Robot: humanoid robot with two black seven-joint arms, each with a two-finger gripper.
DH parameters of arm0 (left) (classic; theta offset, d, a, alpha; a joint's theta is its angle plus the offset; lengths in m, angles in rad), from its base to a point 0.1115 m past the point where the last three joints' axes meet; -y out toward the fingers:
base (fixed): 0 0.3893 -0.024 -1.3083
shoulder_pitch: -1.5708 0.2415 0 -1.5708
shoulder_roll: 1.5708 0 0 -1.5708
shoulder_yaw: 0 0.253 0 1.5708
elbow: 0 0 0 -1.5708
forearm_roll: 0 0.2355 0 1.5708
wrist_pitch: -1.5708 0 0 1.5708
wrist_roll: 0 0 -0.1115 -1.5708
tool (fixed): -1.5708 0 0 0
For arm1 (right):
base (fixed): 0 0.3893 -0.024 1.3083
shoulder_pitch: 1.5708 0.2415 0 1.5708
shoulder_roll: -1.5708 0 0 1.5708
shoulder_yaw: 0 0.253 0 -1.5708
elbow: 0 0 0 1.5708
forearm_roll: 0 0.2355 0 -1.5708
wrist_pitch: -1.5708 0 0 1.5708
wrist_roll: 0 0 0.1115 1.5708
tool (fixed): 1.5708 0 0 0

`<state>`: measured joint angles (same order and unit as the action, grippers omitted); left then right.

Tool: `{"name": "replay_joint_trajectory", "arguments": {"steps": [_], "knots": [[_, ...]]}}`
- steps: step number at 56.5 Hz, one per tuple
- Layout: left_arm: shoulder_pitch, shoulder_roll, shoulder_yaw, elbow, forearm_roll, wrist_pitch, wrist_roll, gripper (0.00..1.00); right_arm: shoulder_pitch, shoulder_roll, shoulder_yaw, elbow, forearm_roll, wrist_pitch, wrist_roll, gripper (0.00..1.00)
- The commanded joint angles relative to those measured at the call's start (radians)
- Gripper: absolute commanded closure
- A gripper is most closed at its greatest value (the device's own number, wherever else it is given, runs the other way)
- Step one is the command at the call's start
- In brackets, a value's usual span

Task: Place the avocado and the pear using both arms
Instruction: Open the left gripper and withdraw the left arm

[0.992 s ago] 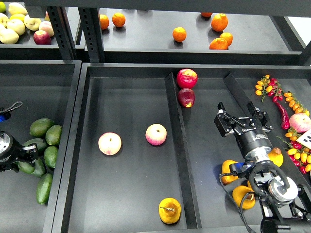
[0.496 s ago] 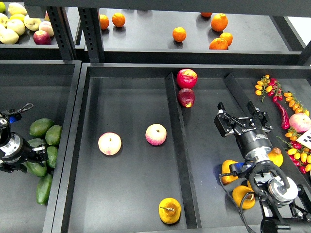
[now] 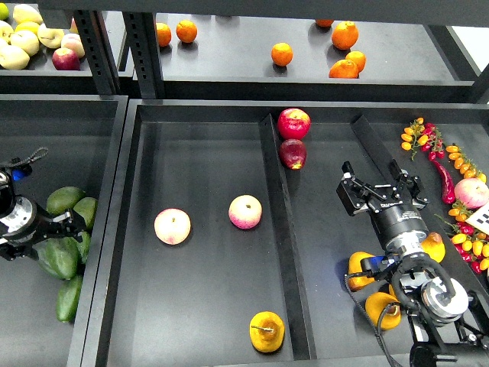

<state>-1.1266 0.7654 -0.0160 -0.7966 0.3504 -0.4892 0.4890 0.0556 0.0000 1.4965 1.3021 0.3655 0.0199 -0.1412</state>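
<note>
My left gripper (image 3: 61, 229) is at the left tray over the pile of dark green avocados and looks open and empty, with one avocado (image 3: 58, 258) resting just under it. Other avocados (image 3: 66, 199) lie around it. A yellow-orange pear (image 3: 267, 331) with a brown stem stands at the front of the middle tray, free of both grippers. My right gripper (image 3: 380, 193) is open and empty, hovering above the right compartment. More yellow-orange pears (image 3: 382, 310) lie by my right arm, partly hidden by it.
Two pink-yellow apples (image 3: 173, 226) (image 3: 245, 212) lie in the middle tray. Two red apples (image 3: 293, 123) sit at the divider (image 3: 276, 229). Oranges (image 3: 282, 53) are on the back shelf. Small tomatoes and chillies (image 3: 439, 157) lie at the right.
My left gripper has moved up and to the right, and the avocado under it has stayed on the pile. My right arm has not moved.
</note>
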Motion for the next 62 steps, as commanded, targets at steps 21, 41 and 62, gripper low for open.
{"name": "replay_joint_trajectory", "arguments": {"steps": [21, 41, 62], "knots": [[0.116, 0.018, -0.271, 0.092, -0.421, 0.000, 0.000, 0.02, -0.048, 0.000, -0.016, -0.003, 0.000, 0.000, -0.001, 0.00], [0.433, -0.106, -0.761, 0.082, -0.700, 0.000, 0.000, 0.02, -0.079, 0.000, -0.025, -0.004, 0.000, -0.001, -0.008, 0.00], [0.791, -0.438, -1.401, 0.004, -0.717, 0.000, 0.000, 0.02, -0.103, 0.000, -0.047, -0.001, 0.001, -0.001, -0.008, 0.00]]}}
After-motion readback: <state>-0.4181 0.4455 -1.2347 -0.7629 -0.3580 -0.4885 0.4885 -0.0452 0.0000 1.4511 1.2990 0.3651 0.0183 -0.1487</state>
